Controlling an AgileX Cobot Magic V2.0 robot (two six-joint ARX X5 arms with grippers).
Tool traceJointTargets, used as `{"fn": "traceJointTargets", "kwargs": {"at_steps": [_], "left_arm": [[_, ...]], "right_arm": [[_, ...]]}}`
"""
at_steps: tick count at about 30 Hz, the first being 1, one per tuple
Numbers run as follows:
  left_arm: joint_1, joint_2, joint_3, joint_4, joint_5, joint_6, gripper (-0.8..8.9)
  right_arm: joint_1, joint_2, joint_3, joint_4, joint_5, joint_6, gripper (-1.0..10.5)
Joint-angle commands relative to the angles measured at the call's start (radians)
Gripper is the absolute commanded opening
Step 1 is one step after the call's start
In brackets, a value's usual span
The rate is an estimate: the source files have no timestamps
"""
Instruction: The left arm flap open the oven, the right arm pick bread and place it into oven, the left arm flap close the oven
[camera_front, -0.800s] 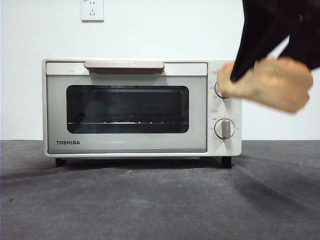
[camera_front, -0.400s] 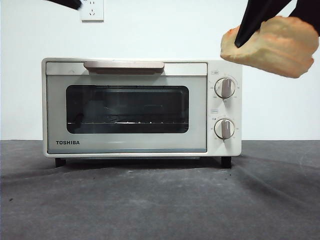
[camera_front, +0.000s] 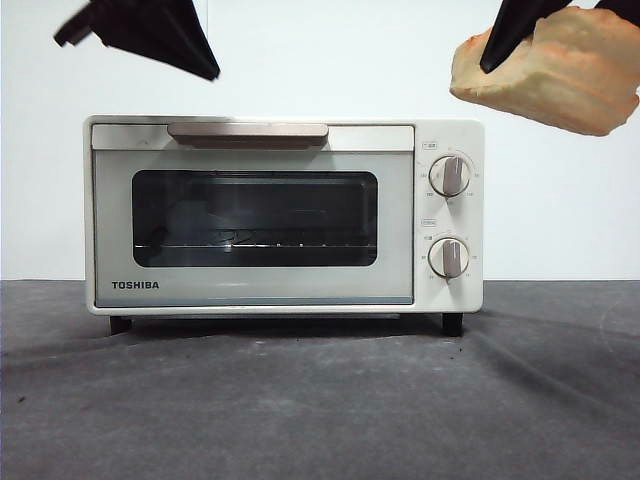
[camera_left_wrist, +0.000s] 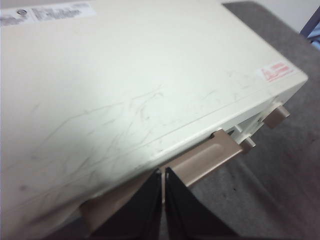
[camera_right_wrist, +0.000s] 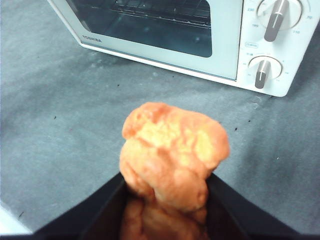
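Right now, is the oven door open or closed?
Closed. The oven door sits flat against its front, handle up at the top. The bread is outside, held up by the right gripper.

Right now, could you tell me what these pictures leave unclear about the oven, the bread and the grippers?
- Oven interior: front view, dark glass shows only the rack.
- Knob markings: too small in the front and right wrist views.
- Bread: front view, cut off at the right edge; its top is partly hidden by the right gripper.
- Left gripper: front view, mostly cut off at the top edge.
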Motion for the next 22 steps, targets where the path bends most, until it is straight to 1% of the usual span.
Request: {"fn": "traceJointTargets", "kwargs": {"at_steps": [1, 5, 9, 22], "left_arm": [[-0.02, 0.03, 0.027, 0.034, -0.041, 0.048, 0.18], [-0.035, 0.056, 0.027, 0.05, -0.06, 0.051, 0.17], [-0.045, 0.084, 0.027, 0.05, -0.068, 0.077, 0.17], [-0.051, 0.148, 0.027, 0.041, -0.079, 0.084, 0.17]], "right_arm": [[0.011, 0.003, 0.019, 0.005, 0.001, -0.012, 2.0], [0.011, 0.003, 0.019, 0.005, 0.002, -0.017, 2.0], [0.011, 0.003, 0.019, 0.005, 0.002, -0.02, 2.0], [0.011, 0.003, 0.019, 0.001, 0.001, -0.02, 2.0]]}}
